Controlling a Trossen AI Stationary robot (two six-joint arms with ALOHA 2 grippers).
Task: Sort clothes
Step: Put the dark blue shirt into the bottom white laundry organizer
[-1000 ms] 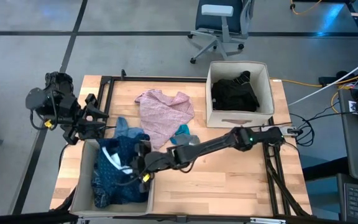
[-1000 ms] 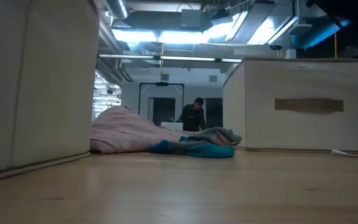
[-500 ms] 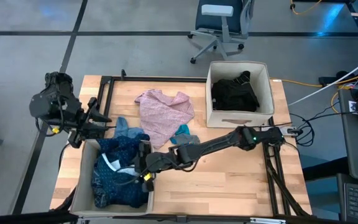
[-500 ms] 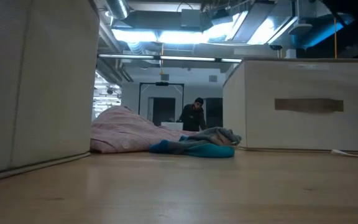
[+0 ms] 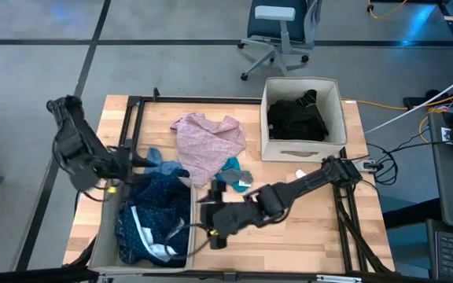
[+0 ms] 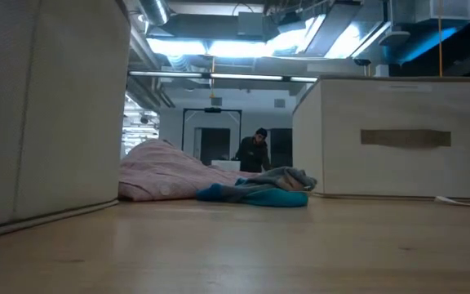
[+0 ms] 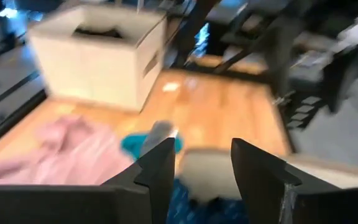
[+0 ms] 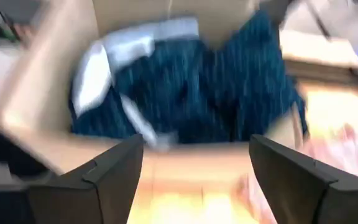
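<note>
**A:** Two piles of clothes are already in bins. The blue shirt with white trim is crumpled in the beige bin at the table's near left corner, filling it. The black pieces sit bunched in the far right bin.

**B:** And loose ones?

**A:** The pink top, lightly patterned and rumpled, lies flat mid-table. Teal and grey socks touch its near edge, and a small blue piece lies beside the left bin's far rim.

**B:** Grippers?

**A:** The right gripper hangs just beside the left bin, fingers spread wide, holding nothing. The left gripper is over that bin's far edge, fingers apart, empty too.
</note>
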